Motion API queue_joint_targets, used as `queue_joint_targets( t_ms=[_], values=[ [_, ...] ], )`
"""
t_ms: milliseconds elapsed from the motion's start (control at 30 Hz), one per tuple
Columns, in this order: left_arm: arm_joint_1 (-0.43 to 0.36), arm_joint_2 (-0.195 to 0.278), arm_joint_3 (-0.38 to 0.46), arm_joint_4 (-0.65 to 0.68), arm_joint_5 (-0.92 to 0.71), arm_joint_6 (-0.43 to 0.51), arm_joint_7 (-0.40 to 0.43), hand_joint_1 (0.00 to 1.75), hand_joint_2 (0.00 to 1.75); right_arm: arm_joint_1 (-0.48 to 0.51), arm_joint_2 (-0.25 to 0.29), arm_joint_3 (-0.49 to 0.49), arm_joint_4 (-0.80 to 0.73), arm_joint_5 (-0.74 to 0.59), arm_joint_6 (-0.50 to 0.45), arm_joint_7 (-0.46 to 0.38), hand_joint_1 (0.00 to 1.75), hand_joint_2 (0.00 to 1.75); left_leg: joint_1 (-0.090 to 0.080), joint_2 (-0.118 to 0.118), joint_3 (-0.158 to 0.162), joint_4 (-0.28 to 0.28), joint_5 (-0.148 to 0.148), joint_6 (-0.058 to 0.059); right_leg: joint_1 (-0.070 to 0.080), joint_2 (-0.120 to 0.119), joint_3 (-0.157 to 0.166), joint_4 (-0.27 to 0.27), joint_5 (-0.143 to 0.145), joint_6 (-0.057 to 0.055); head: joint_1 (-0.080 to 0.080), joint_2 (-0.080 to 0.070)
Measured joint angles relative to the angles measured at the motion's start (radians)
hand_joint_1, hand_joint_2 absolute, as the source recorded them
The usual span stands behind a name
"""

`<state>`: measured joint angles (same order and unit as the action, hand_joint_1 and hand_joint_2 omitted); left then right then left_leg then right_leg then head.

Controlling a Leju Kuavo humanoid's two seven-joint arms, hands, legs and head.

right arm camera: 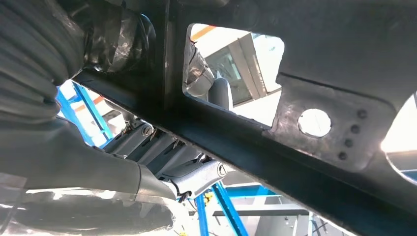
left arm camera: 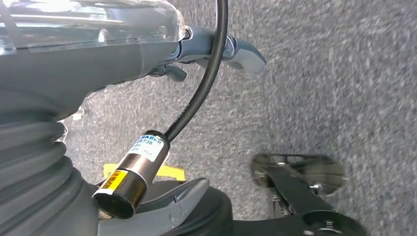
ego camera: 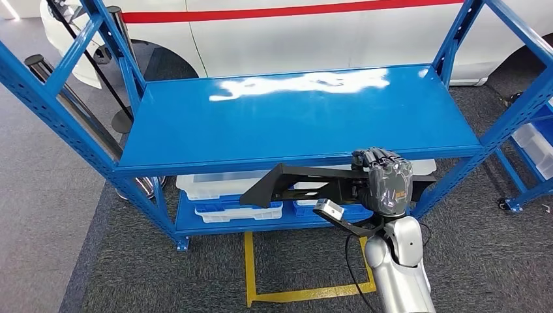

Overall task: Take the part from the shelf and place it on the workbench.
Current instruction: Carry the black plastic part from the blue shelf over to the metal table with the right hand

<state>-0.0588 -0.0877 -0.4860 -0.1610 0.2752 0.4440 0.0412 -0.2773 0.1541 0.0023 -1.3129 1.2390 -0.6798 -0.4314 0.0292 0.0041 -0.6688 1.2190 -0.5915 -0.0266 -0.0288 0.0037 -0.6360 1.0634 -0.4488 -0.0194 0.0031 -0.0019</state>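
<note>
- The blue shelf [ego camera: 195, 130] stands ahead, its top deck bare and glossy; white bins [ego camera: 215, 186] sit on the lower level.
- The black part [ego camera: 297, 184] hangs in front of the shelf's front edge, clear of the deck, long axis lying crosswise and reaching toward the robot's left.
- The right hand [ego camera: 385, 182] holds the part at its right end, fingers [ego camera: 377, 156] curled over it.
- The left hand [left arm camera: 74, 64] hangs over grey carpet; I cannot tell how its fingers sit.
</note>
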Motion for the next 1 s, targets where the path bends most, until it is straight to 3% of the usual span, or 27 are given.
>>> queue_joint_targets(
  t_ms=[33,67,100,167,233,300,367,400,433,500,533,567,600,633,700,767,867,900,933,1000],
  values=[
    [0.000,0.000,0.000,0.000,0.000,0.000,0.000,0.00,1.75,0.000,0.000,0.000,0.000,0.000,0.000,0.000,1.73,1.75,-0.001,0.000,-0.015,0.058,-0.029,0.001,0.004,-0.001,-0.010,0.000,0.008,-0.003,0.000,0.000],
    [0.000,0.000,0.000,0.000,0.000,0.000,0.001,0.00,1.75,0.001,0.000,0.000,0.000,0.000,0.000,0.000,1.73,1.75,-0.001,0.000,-0.017,0.090,-0.040,0.003,0.009,-0.002,-0.020,0.000,0.015,-0.004,0.000,0.000],
    [0.000,0.000,0.000,0.000,0.000,0.000,0.002,0.00,1.75,0.001,0.000,0.000,0.001,0.000,0.000,0.000,1.73,1.75,-0.003,0.000,0.000,0.083,-0.030,0.009,0.013,-0.002,-0.029,0.000,0.023,-0.005,0.000,0.000],
    [-0.002,0.000,0.000,0.000,0.000,0.000,0.004,0.00,1.75,0.000,0.000,0.000,0.001,-0.001,0.000,0.002,1.73,1.75,-0.011,-0.001,0.086,-0.032,0.017,0.027,0.018,-0.001,-0.044,0.000,0.039,-0.004,0.000,0.000],
    [-0.005,0.003,0.000,0.000,0.000,0.001,0.007,0.00,1.75,0.000,0.000,0.000,0.001,-0.001,0.000,0.006,1.73,1.75,-0.022,0.000,0.169,-0.159,0.043,0.041,0.021,-0.002,-0.052,-0.002,0.055,0.003,0.000,0.000],
    [-0.007,0.005,-0.001,0.000,-0.001,0.002,0.010,0.00,1.75,0.000,0.000,0.000,0.001,-0.001,0.000,0.010,1.73,1.75,-0.031,0.001,0.187,-0.205,0.049,0.044,0.018,-0.004,-0.052,-0.010,0.071,0.015,0.000,0.000],
    [-0.007,0.005,-0.002,0.000,-0.002,0.002,0.015,0.00,1.75,0.000,0.000,0.000,0.001,-0.003,0.000,0.012,1.73,1.75,-0.030,0.003,0.178,-0.219,0.071,0.051,0.015,-0.004,-0.052,-0.020,0.082,0.029,0.000,0.000],
    [-0.007,0.005,-0.003,0.000,-0.002,0.002,0.017,0.00,1.75,0.000,-0.001,0.000,0.001,-0.004,0.000,0.012,1.73,1.75,-0.028,0.004,0.172,-0.227,0.085,0.058,0.015,-0.004,-0.057,-0.012,0.066,0.034,0.001,0.000],
    [-0.007,0.006,-0.004,0.000,-0.002,0.003,0.018,0.00,1.75,0.000,-0.001,0.000,0.001,-0.006,0.000,0.012,1.73,1.75,-0.025,0.006,0.165,-0.235,0.101,0.065,0.015,-0.003,-0.066,0.013,0.033,0.039,0.001,0.000],
    [-0.007,0.006,-0.006,0.000,-0.003,0.003,0.021,0.00,1.75,0.001,-0.002,0.000,0.002,-0.008,0.000,0.013,1.73,1.75,-0.023,0.008,0.141,-0.237,0.125,0.071,0.013,-0.003,-0.098,0.122,-0.066,0.045,0.002,0.000],
    [-0.006,0.006,-0.007,0.000,-0.005,0.003,0.023,0.00,1.75,0.002,-0.002,0.000,0.003,-0.008,0.000,0.013,1.73,1.75,-0.023,0.008,0.126,-0.235,0.136,0.070,0.013,-0.003,-0.112,0.185,-0.100,0.049,0.002,0.000],
    [-0.006,0.006,-0.009,0.000,-0.008,0.004,0.026,0.00,1.75,0.003,-0.003,0.000,0.005,-0.008,0.000,0.013,1.73,1.75,-0.023,0.009,0.110,-0.231,0.145,0.069,0.012,-0.003,-0.115,0.230,-0.115,0.052,0.002,0.000],
    [-0.005,0.006,-0.011,0.000,-0.011,0.005,0.030,0.00,1.75,0.003,-0.003,0.000,0.006,-0.008,0.000,0.013,1.73,1.75,-0.023,0.009,0.095,-0.226,0.153,0.067,0.012,-0.004,-0.102,0.242,-0.109,0.054,0.002,0.000],
    [-0.005,0.005,-0.015,0.000,-0.014,0.006,0.033,0.00,1.75,0.003,-0.003,0.000,0.007,-0.008,0.000,0.013,1.73,1.75,-0.023,0.009,0.081,-0.219,0.159,0.064,0.011,-0.004,-0.069,0.215,-0.089,0.055,0.002,0.000],
    [-0.005,0.005,-0.021,0.000,-0.016,0.006,0.037,0.00,1.75,0.001,-0.003,0.000,0.008,-0.009,0.000,0.013,1.73,1.75,-0.023,0.009,0.056,-0.203,0.167,0.057,0.009,-0.004,0.032,0.086,-0.061,0.053,0.002,0.000],
    [-0.005,0.005,-0.025,0.000,-0.017,0.006,0.038,0.00,1.75,-0.001,-0.003,0.000,0.009,-0.010,0.000,0.012,1.73,1.75,-0.025,0.008,0.042,-0.190,0.174,0.046,0.013,-0.003,0.089,-0.003,-0.062,0.039,0.001,0.000],
    [-0.005,0.005,-0.028,0.000,-0.019,0.006,0.039,0.00,1.75,-0.003,-0.003,-0.001,0.010,-0.012,0.000,0.011,1.73,1.75,-0.026,0.006,0.034,-0.186,0.188,0.027,0.015,-0.002,0.082,-0.017,-0.053,0.013,0.002,0.000],
    [-0.004,0.005,-0.029,0.000,-0.019,0.006,0.039,0.00,1.75,-0.004,-0.003,-0.001,0.011,-0.013,0.000,0.012,1.73,1.75,-0.025,0.005,0.027,-0.177,0.176,0.021,0.014,-0.003,0.075,-0.018,-0.044,0.004,0.001,0.000],
    [-0.003,0.005,-0.030,0.001,-0.019,0.006,0.040,0.00,1.75,-0.005,-0.003,-0.001,0.012,-0.013,0.000,0.012,1.73,1.75,-0.023,0.004,0.016,-0.153,0.146,0.016,0.013,-0.004,0.065,-0.021,-0.033,-0.005,0.001,0.000],
    [-0.003,0.005,-0.032,0.001,-0.019,0.006,0.040,0.00,1.75,-0.008,-0.003,-0.001,0.012,-0.013,0.000,0.012,1.73,1.75,-0.020,0.003,-0.019,-0.049,0.050,0.008,0.013,-0.006,0.039,-0.023,-0.011,-0.015,0.001,0.000]
  ],
)
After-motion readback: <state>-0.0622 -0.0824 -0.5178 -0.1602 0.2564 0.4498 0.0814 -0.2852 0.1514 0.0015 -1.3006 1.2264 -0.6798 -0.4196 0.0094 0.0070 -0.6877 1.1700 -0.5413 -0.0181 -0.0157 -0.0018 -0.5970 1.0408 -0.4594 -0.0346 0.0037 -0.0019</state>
